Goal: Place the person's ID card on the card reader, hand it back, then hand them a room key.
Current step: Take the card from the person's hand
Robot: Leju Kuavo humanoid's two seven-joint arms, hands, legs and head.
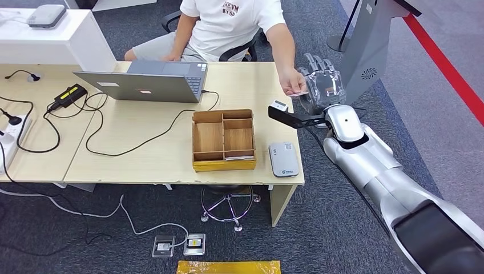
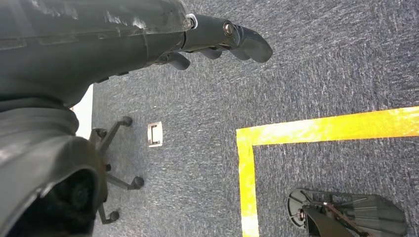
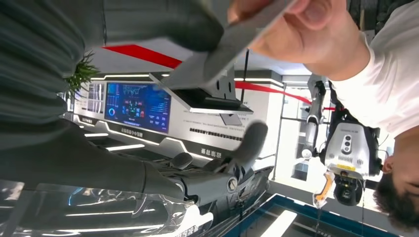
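The person's hand (image 1: 292, 81) holds out a pinkish card (image 1: 300, 93) over the table's far right corner. My right hand (image 1: 322, 84) stands upright just beyond it, fingers spread. In the right wrist view my thumb (image 3: 163, 19) lies against the grey card (image 3: 222, 49), which the person's fingers (image 3: 306, 24) pinch, while my fingers (image 3: 247, 143) stay well apart from it. The white card reader (image 1: 283, 158) lies bare at the table's near right edge. My left hand (image 2: 148, 39) hangs over the carpet holding nothing, fingers loosely extended.
A wooden compartment box (image 1: 223, 140) sits left of the reader, with a small white device (image 1: 278, 105) behind it. A laptop (image 1: 148, 80), cables and a charger (image 1: 67, 96) cover the left of the table (image 1: 142, 162). A grey kiosk stand (image 1: 371, 51) rises behind my right hand.
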